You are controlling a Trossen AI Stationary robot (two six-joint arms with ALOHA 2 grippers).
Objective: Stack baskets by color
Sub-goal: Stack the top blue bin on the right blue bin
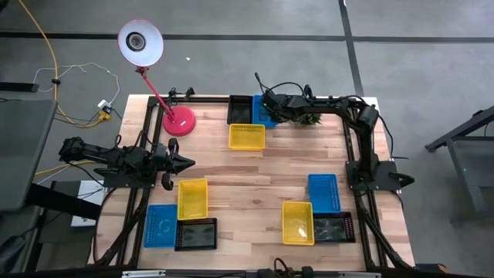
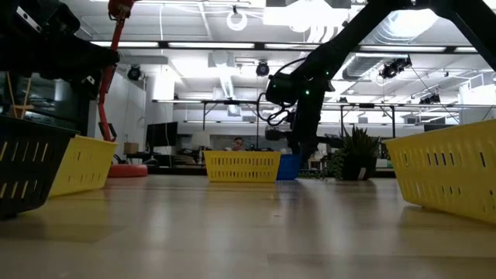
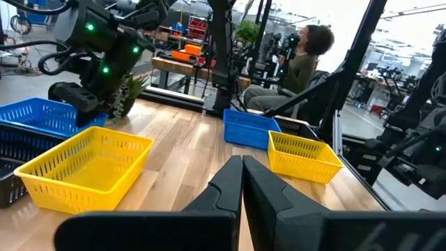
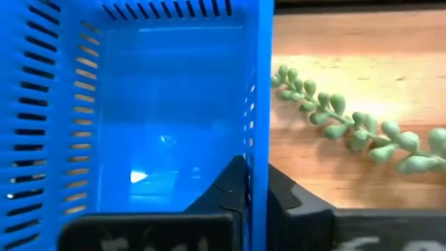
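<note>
At the far edge a black basket (image 1: pixel 240 110), a blue basket (image 1: pixel 261 114) and a yellow basket (image 1: pixel 247 136) stand close together on the table. My right gripper (image 1: pixel 272 105) slants down from the right and is shut on the blue basket (image 4: pixel 167 125). Near left lie a yellow basket (image 1: pixel 192 198), a blue one (image 1: pixel 160 225) and a black one (image 1: pixel 196 234). Near right lie a blue basket (image 1: pixel 323 192), a yellow one (image 1: pixel 297 222) and a black one (image 1: pixel 333 228). My left gripper (image 1: pixel 185 162) hangs shut and level over the table's left side, holding nothing. My right gripper pinches the blue basket's long side wall (image 4: pixel 261 139), the one facing the plant, with one finger (image 4: pixel 230 185) inside the basket and the other outside. The fingers come steeply from above, slanting in from the table's right. The basket sits level among its neighbours.
A small green plant (image 1: pixel 309 117) stands right beside the held basket, a trailing stem (image 4: pixel 348 122) lying on the wood. A red-based lamp (image 1: pixel 177 121) stands at the far left. Bare wood (image 1: pixel 255 185) stretches across the middle. A person (image 3: pixel 300 63) sits beyond the table.
</note>
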